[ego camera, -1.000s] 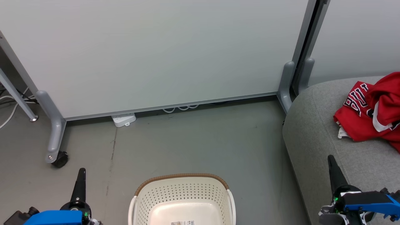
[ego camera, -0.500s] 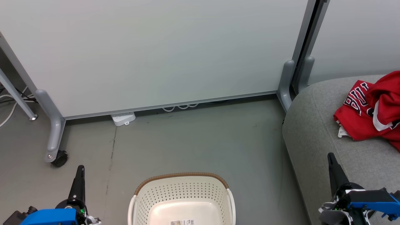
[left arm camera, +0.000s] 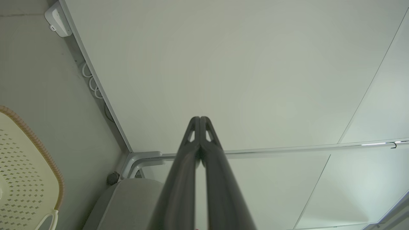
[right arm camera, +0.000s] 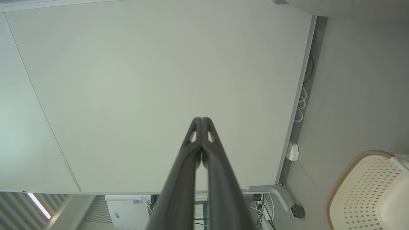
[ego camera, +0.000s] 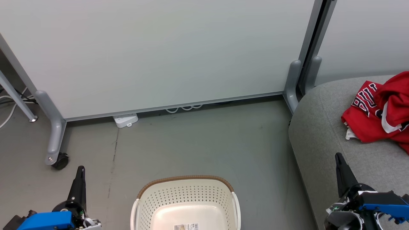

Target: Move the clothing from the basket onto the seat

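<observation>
The red clothing (ego camera: 378, 111) with white trim and black lettering lies bunched on the grey seat (ego camera: 322, 137) at the right of the head view. The cream basket (ego camera: 185, 204) with a brown rim stands on the floor at bottom centre; the part of its inside that shows holds only a label on its bottom. My left gripper (ego camera: 80, 168) is shut, left of the basket, pointing up. Over the seat's left edge my right gripper (ego camera: 338, 156) is shut with nothing in it. The wrist views show each pair of fingers (left arm camera: 199, 119) (right arm camera: 201, 120) pressed together, and the basket (left arm camera: 25, 179) (right arm camera: 367, 188) to one side.
A white partition panel (ego camera: 159, 54) on grey wheeled feet (ego camera: 54, 140) stands behind the basket. A white power strip (ego camera: 125, 120) and cables lie at its base. A grey table leg (ego camera: 16, 99) is at the far left. Grey floor (ego camera: 198, 143) lies between basket and panel.
The whole head view has shifted slightly, so the camera moved. Both grippers sit a little higher in the view and stay shut. The clothing stays on the seat.
</observation>
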